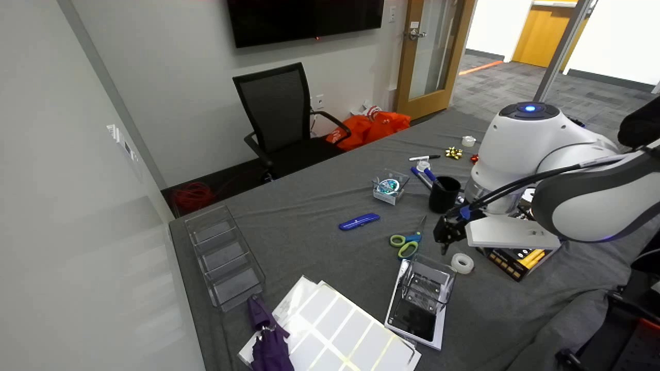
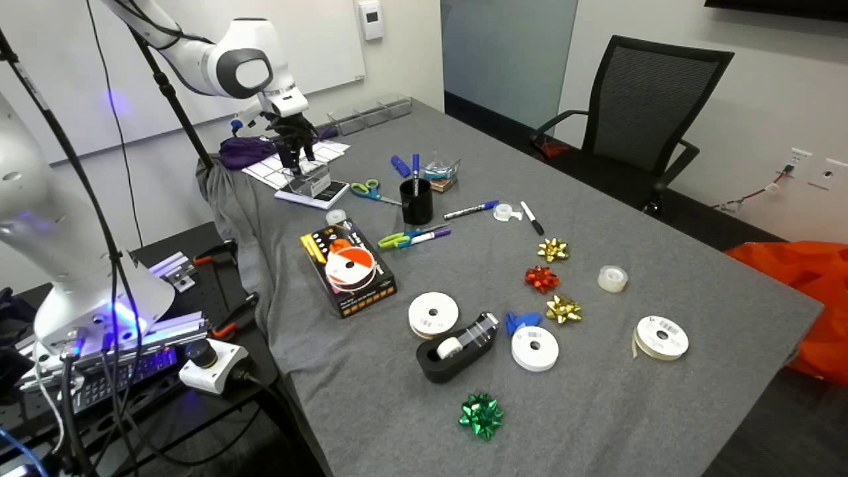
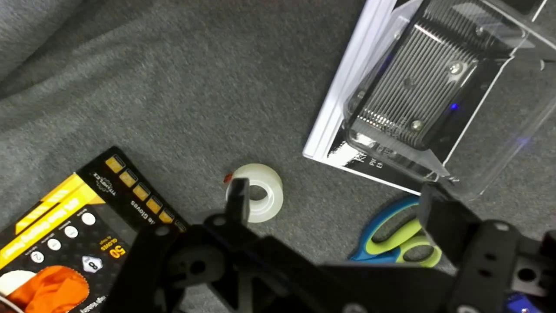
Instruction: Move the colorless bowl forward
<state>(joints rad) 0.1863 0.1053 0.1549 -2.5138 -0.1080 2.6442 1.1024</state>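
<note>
one long tray (image 1: 225, 256) of clear hard plastic, split into little rooms, lies on the gray cloth (image 1: 304, 247), which looks fuzzy and has soft wrinkles. a folded purple umbrella (image 1: 270, 342) rests partly on flat, smooth paper sheets (image 1: 330, 330). the bows (image 2: 481, 416) are shiny and spiky like stars, and the white spools (image 2: 421, 318) are round and flat. the mug (image 2: 416, 205) is black and hard with a blue marker (image 2: 416, 164) standing in it, and the glove box (image 3: 130, 204) has straight edges and bright yellow stripes. two clear plastic things look a bit like bowls (i cannot tell which one the task means). the small clear dish (image 1: 384, 196) sits near the mug, with thin see-through walls and a round, shiny, blue and white thing (image 1: 389, 186) showing inside. the clear box (image 3: 421, 82) has rounded corners, shiny spots and thin lines showing, and it sits on a flat black and white package (image 3: 341, 93). near that box, the black gripper (image 3: 336, 200) hangs above the cloth with its jaws spread wide apart. the wrist view shows a milky ring of tape (image 3: 273, 191) right by one finger and blue and green scissors (image 3: 393, 242) by the other.
</note>
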